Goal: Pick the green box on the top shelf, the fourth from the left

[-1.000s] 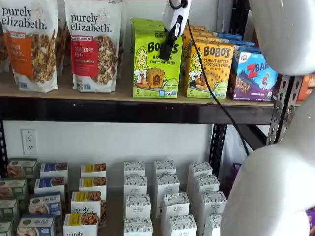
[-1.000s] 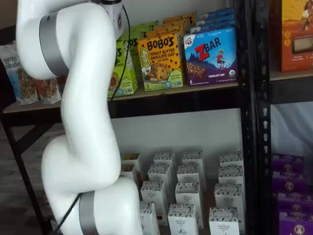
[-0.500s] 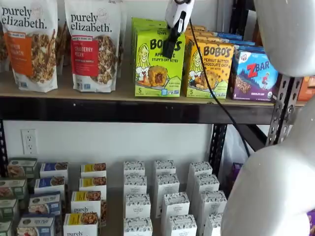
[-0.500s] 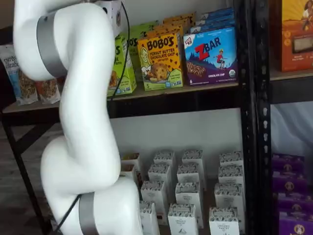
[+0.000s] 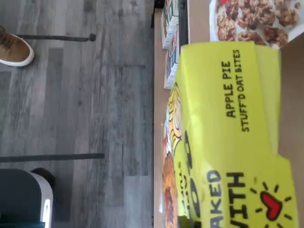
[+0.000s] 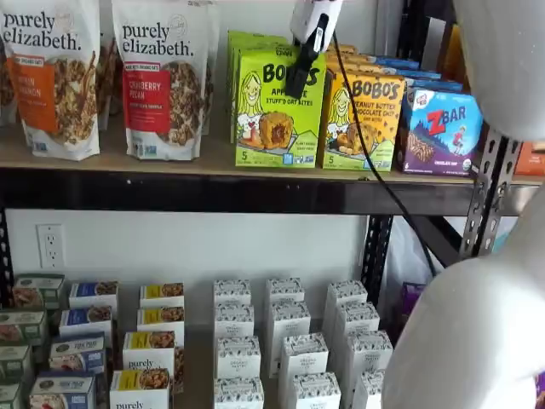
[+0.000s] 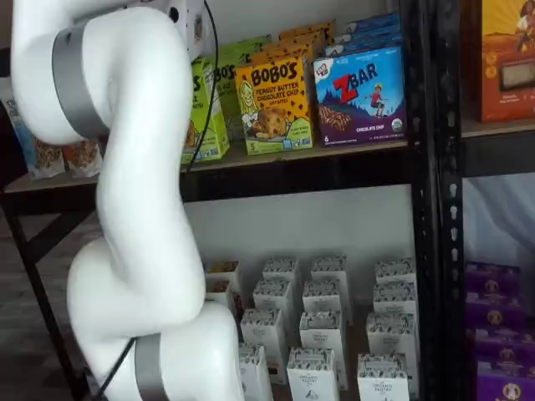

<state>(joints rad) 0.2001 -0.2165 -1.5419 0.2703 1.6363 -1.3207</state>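
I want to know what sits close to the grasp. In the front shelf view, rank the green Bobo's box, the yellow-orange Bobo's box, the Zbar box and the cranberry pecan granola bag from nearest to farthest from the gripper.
1. Green box: the gripper is closed on its top.
2. Yellow-orange Bobo's box: next to it, rightward in the picture.
3. Zbar box and cranberry pecan granola bag: on opposite sides, too close to call.
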